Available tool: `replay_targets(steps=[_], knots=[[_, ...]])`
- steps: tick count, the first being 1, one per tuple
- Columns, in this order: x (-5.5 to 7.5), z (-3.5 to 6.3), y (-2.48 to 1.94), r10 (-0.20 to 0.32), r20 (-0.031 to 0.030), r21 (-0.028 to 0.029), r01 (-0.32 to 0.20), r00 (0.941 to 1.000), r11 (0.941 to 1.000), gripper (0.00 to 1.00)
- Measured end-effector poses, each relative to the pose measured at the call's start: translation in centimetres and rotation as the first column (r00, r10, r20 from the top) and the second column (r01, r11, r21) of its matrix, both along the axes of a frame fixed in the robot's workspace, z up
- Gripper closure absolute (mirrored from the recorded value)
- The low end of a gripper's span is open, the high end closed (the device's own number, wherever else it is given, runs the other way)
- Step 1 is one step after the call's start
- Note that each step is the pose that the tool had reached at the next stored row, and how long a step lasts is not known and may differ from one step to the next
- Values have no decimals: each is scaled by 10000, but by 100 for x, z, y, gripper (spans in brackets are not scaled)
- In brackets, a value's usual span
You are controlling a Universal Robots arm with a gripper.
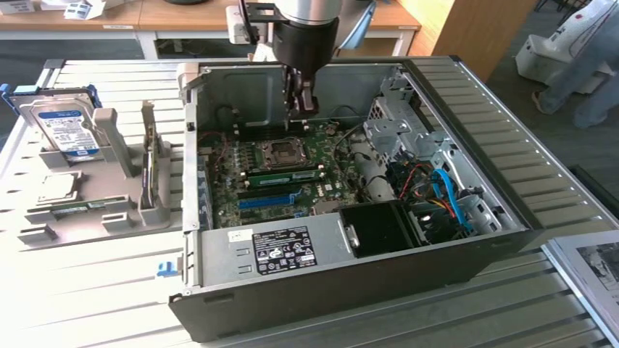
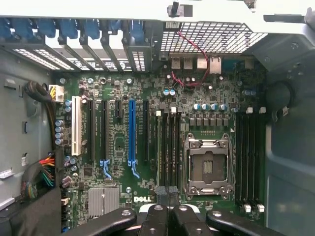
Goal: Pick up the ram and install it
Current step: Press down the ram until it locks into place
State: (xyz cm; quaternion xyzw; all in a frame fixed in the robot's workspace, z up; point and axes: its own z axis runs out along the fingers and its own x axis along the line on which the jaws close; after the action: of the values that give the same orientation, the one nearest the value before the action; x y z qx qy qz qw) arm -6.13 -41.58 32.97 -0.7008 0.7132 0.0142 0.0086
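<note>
- Ram (image 1: 283, 176) lies in the grey stand, left of the case, long axis running left-right.
- Gripper (image 1: 301, 101) hangs above the motherboard, fingers shut, holding nothing.

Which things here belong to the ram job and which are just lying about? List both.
Job in hand:
- green ram stick, in the grey stand left of the case
- claw, shut, above the board
- open computer case

Lying about:
- hard drive, upright on the grey stand
</note>
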Motion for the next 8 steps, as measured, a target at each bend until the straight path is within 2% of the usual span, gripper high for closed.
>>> replay_targets(steps=[8], knots=[[61,0,0,-1,-66,0,1,10000,10000,90]])
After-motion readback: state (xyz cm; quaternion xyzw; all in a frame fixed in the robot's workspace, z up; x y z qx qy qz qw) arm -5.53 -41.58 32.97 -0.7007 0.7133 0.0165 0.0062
